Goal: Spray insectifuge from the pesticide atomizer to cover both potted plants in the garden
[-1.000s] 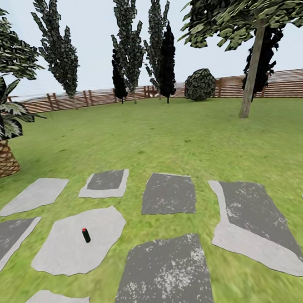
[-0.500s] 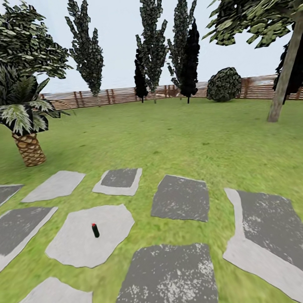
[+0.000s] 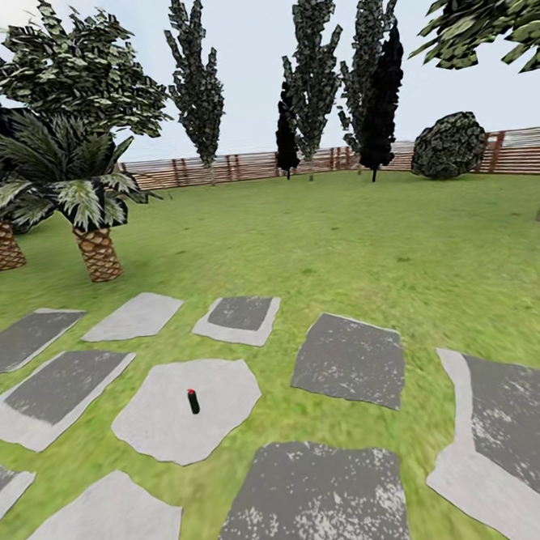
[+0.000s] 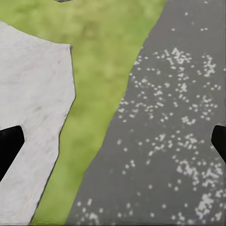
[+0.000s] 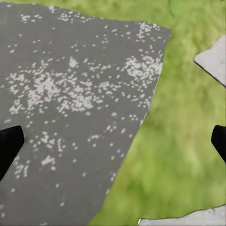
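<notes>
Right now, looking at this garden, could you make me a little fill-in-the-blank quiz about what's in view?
1. The pesticide atomizer stands upright on a pale stepping ____.
2. Its top is coloured ____.
3. Behind the lawn runs a brown slatted ____.
4. The left gripper and the right gripper both hang with fingers spread and nothing between them, so both are ____.

Missing words: stone; red; fence; open
</notes>
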{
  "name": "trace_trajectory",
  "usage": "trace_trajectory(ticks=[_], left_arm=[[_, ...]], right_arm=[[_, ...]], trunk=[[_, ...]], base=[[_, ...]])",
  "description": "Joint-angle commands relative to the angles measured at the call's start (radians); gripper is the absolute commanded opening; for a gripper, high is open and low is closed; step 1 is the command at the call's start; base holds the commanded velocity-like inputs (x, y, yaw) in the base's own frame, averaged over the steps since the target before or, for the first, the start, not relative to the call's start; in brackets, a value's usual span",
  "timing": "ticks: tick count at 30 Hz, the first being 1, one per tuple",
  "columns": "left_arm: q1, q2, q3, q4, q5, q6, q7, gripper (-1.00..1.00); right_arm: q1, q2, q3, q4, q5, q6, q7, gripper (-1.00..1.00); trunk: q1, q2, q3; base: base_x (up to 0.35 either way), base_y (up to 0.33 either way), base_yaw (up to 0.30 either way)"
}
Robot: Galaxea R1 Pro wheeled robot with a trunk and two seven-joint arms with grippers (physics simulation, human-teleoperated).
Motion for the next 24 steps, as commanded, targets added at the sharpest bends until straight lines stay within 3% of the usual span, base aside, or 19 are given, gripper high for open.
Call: trace_trajectory(ticks=[1, 24], left_arm=[[-0.001, 0.000, 0.000, 0.001, 0.000, -0.003, -0.001, 1.00], [-0.001, 0.000, 0.003, 0.001, 0.000, -0.002, -0.001, 1.00]], right_arm=[[0.000, 0.000, 0.000, 0.000, 0.000, -0.003, 0.000, 1.00], [0.000, 0.002, 0.000, 0.000, 0.000, -0.003, 0.001, 1.00]], trunk=[[0.000, 0.000, -0.002], [0.000, 0.000, -0.027]], base=[[0.006, -0.003, 0.253], [0.018, -0.005, 0.222]])
